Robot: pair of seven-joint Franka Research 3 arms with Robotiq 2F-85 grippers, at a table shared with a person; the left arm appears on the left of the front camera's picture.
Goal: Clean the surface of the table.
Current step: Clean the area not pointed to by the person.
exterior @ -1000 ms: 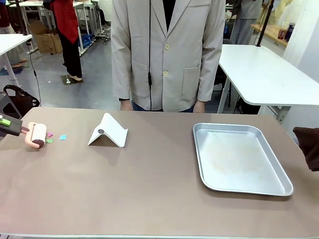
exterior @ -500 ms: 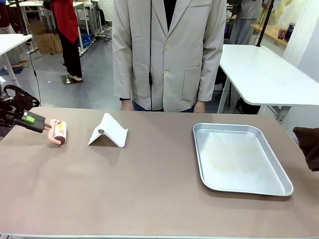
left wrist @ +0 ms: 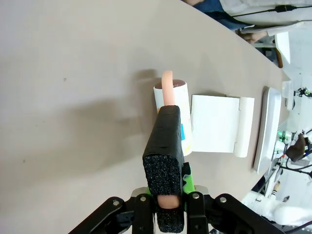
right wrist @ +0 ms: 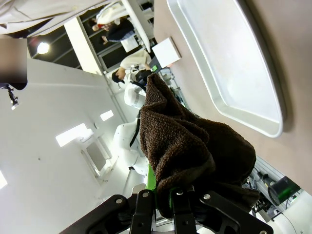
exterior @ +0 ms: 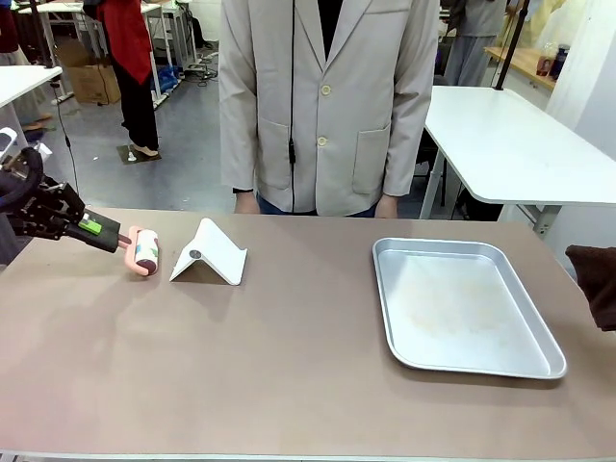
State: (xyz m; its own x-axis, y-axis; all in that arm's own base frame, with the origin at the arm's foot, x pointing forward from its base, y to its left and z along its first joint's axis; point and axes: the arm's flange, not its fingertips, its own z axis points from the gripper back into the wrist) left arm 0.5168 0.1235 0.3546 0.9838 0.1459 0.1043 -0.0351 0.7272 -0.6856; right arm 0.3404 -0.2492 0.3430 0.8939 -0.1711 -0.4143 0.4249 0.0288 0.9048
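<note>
Front: the left tool (exterior: 111, 235) was clamped on the pink handle of a lint roller (exterior: 145, 250), held at the far-left part of the matte brown counter (exterior: 289, 375), near a folded white stand (exterior: 212, 256). A shallow, round-cornered silver tray (exterior: 462, 306) lay well apart to the right, and a person (exterior: 327, 96) in a beige coat stood behind. Left wrist: black foam pads pinched the handle, with the roller's white cylinder just beside the stand; contact with the counter could not be told. Right wrist: the right tool (right wrist: 170, 197) was closed on a crumpled dark-brown terry cloth (right wrist: 195, 146), the tray's smooth rim beyond it.
</note>
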